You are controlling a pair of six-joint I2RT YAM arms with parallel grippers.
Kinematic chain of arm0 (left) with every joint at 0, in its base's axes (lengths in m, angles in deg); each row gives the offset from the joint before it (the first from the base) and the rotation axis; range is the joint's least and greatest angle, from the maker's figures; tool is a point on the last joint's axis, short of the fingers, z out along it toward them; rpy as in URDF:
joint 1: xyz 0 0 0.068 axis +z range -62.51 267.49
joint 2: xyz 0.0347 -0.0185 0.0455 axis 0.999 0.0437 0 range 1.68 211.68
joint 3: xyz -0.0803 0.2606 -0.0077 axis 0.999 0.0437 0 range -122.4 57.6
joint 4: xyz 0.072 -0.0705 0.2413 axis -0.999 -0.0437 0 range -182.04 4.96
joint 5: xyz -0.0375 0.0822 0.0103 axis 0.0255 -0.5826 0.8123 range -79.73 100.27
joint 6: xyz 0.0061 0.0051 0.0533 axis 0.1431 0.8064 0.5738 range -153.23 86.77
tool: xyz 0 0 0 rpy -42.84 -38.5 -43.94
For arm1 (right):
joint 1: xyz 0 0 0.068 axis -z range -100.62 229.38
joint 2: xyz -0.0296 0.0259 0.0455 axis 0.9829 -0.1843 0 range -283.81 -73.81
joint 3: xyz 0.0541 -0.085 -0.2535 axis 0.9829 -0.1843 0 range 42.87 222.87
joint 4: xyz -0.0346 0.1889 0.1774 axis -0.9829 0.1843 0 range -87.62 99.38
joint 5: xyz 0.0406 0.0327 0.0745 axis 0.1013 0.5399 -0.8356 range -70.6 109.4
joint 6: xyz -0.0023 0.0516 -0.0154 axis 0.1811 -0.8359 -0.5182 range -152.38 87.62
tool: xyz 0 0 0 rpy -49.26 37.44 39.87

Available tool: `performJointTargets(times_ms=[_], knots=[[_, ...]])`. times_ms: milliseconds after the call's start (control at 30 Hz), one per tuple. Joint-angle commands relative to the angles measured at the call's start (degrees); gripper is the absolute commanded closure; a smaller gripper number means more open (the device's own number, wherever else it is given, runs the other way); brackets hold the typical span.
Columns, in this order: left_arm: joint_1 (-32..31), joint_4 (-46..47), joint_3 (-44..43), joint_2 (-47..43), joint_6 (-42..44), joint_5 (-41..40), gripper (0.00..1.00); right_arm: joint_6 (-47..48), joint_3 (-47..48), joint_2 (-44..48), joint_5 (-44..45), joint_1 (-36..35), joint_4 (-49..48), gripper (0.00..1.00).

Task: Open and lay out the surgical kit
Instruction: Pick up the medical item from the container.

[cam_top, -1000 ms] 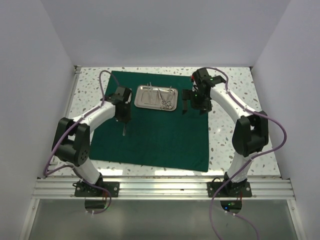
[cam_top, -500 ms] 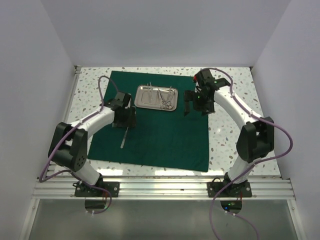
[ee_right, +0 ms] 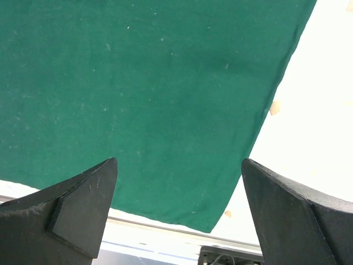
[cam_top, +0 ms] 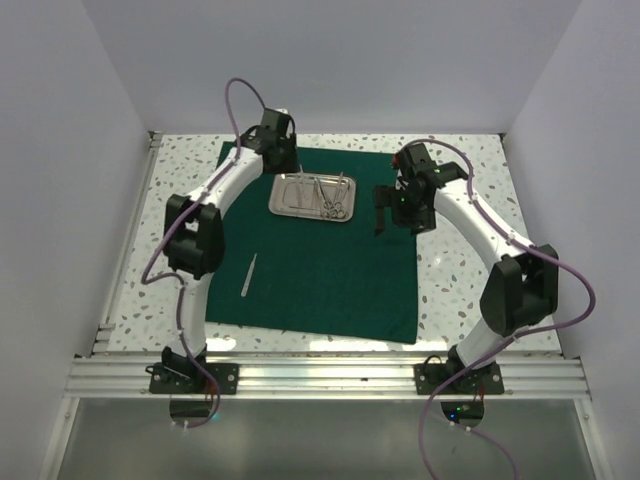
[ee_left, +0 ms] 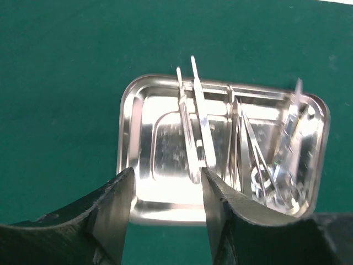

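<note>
Surgical kit point(cam_top: 320, 235) lies opened on a pale, dark-flecked tabletop point(cam_top: 180, 170), boxed in by plain white walls point(cam_top: 60, 150). Its dark green cloth point(cam_top: 330, 280), matte and flat, spreads as a rough square over the middle. On the cloth's left part a thin silver tool point(cam_top: 248, 273) lies alone, well apart from the tray point(cam_top: 287, 204). The left gripper point(cam_top: 282, 162) hangs by the tray's far left corner, its black jaws parted with nothing between them. The tray is a small, round-cornered rectangle of shiny steel on the far half of the cloth. Slim straight tools point(ee_left: 197, 130) lie toward its left and ring-handled ones point(ee_left: 270, 185) toward its right. Right of the tray, the right gripper point(cam_top: 380, 212) hangs over the cloth near its right edge, jaws spread wide and empty.
</note>
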Motion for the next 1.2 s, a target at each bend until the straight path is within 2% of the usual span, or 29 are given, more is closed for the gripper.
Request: performJointTargets(times_ms=[0, 33, 100, 300, 600, 800, 1167], knots=[[-0.38, -5.46, -9.91, 8.83, 1.54, -1.48, 0.46, 0.86, -0.29, 4.07, 1.82, 0.37, -0.22, 0.02], [-0.38, -5.82, -13.06, 11.64, 1.54, -1.74, 0.46, 0.69, -0.47, 4.25, 2.0, 0.45, -0.14, 0.02], [-0.47, -5.21, -14.06, 13.15, 1.54, -1.66, 0.47, 0.69, -0.65, 4.6, 2.87, 0.45, 0.04, 0.02], [-0.82, -1.35, -10.72, 15.09, 1.19, -0.69, 0.48, 0.86, -1.79, 4.34, 3.58, 0.37, 0.04, 0.02], [-1.88, 0.59, -12.21, 17.11, 0.13, 1.16, 0.49, 2.18, -0.3, 2.23, 4.46, 0.37, 0.92, 0.02], [-2.23, -2.22, -15.72, 20.19, 0.13, -2.62, 0.5, 2.8, 1.2, 1.0, 4.55, 0.37, 1.53, 0.01], [-2.4, -3.1, -17.04, 23.44, 0.75, -6.57, 0.55, 3.23, 1.46, 0.04, 4.64, 0.46, 1.53, 0.01]])
